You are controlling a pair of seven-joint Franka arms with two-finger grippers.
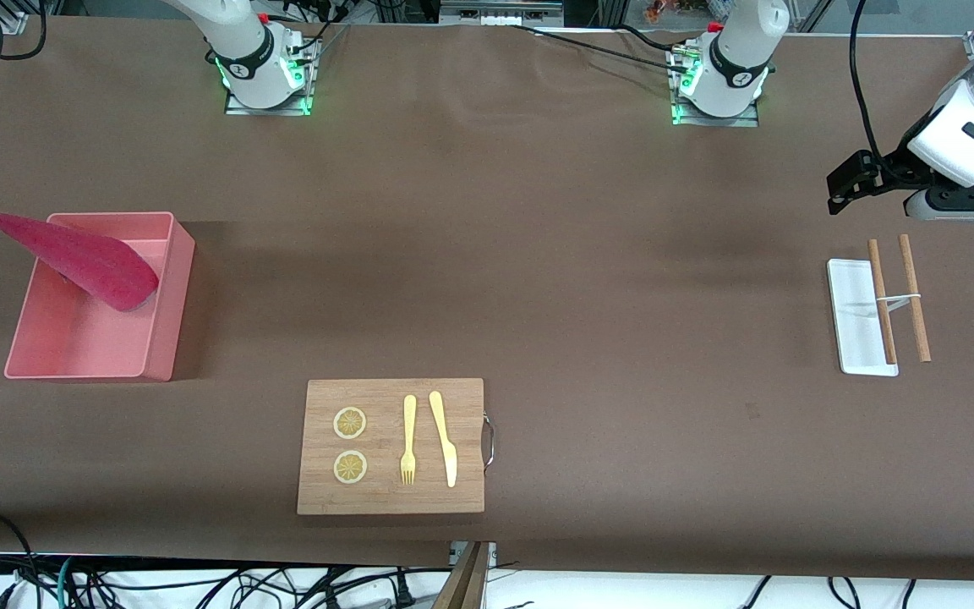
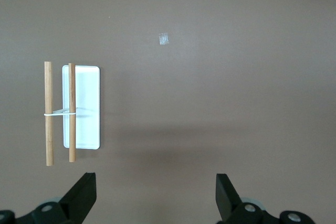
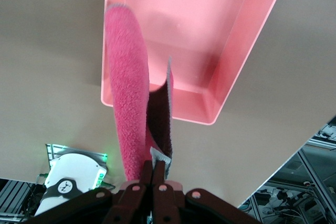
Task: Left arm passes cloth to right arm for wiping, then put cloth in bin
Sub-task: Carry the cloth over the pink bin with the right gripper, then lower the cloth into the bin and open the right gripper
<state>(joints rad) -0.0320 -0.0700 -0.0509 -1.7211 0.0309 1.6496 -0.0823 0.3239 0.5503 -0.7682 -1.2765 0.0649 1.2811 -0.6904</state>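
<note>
Right gripper [image 3: 152, 174] clamped on the cloth [image 1: 81, 260], we dangled it over the bin [image 1: 167, 338], release still ahead, while our left gripper [image 2: 155, 195] waited, open.

The cloth [image 1: 85, 262] is magenta-pink terry with a grey underside, above a salmon-pink bin [image 1: 167, 296] on the plain brown tabletop [image 1: 538, 254]. The pale wooden board [image 1: 390, 491] carries yellow lemon slices [image 1: 350, 423], a yellow fork [image 1: 408, 440] and knife [image 1: 443, 438]. A white tray [image 1: 855, 321] lies under brown sticks [image 1: 914, 298].
</note>
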